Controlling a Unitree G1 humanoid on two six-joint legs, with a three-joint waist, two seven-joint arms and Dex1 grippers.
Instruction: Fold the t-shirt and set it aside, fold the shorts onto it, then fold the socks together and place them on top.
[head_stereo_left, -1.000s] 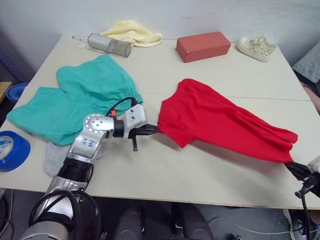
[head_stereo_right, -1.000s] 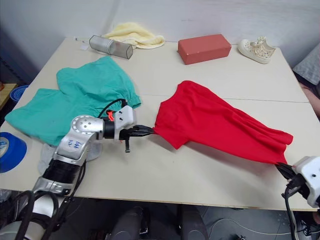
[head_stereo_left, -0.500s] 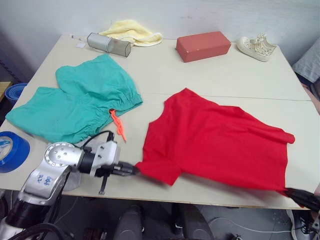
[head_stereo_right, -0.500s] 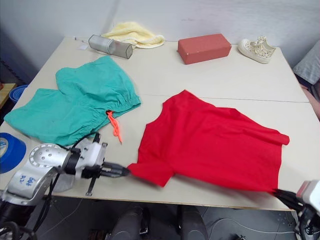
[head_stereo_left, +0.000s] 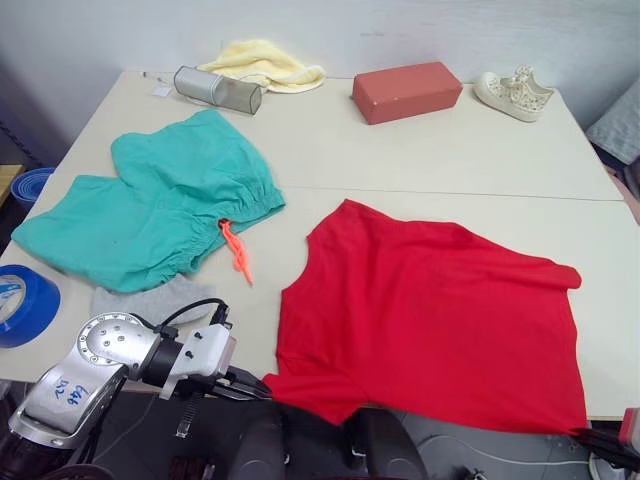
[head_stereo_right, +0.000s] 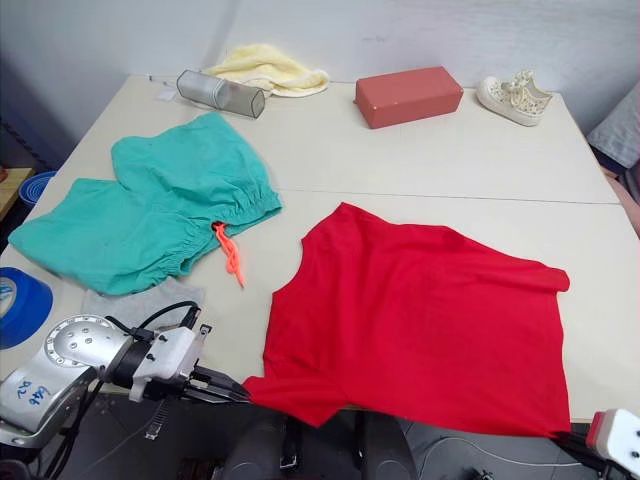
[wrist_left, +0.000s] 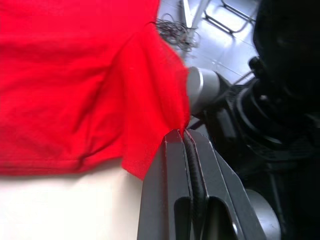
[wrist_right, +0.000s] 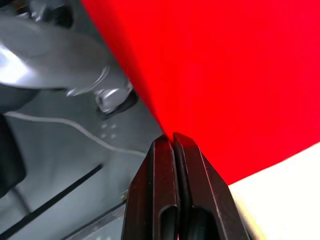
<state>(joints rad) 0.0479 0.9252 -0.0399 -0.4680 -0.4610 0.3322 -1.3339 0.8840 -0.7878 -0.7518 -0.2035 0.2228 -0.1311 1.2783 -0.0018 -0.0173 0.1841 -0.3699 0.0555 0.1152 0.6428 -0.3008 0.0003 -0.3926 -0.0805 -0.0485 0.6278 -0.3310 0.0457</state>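
The left gripper (head_stereo_right: 238, 390) is pinched shut on a near-edge corner of the t-shirt (head_stereo_right: 420, 310), its jaws pressed together on a small fold of red cloth just past the near edge of the table (head_stereo_left: 430, 150). Beyond this gripper and slightly to its left lie the socks (head_stereo_left: 150, 300), a flat grey patch partly tucked under the shorts (head_stereo_left: 150, 205), which are spread farther out with the orange drawstring (head_stereo_left: 236, 253) trailing back toward the gripper.

From that pinch the t-shirt stretches away to the right, lying mostly flat on the table with its near hem hanging over the edge. The cloth is thin, light and limp: it drapes from wherever it is held, sags between the two grips and will crease rather than hold a line. It should slide easily on the smooth tabletop. Corners and hems are the sensible places to take it, since a pinch in mid-panel would only bunch it.

The right gripper (head_stereo_left: 600, 440) is at the opposite near corner, jaws closed on the hem; in the head views it sits at the frame's edge, so exactly how much cloth it has is hard to judge.
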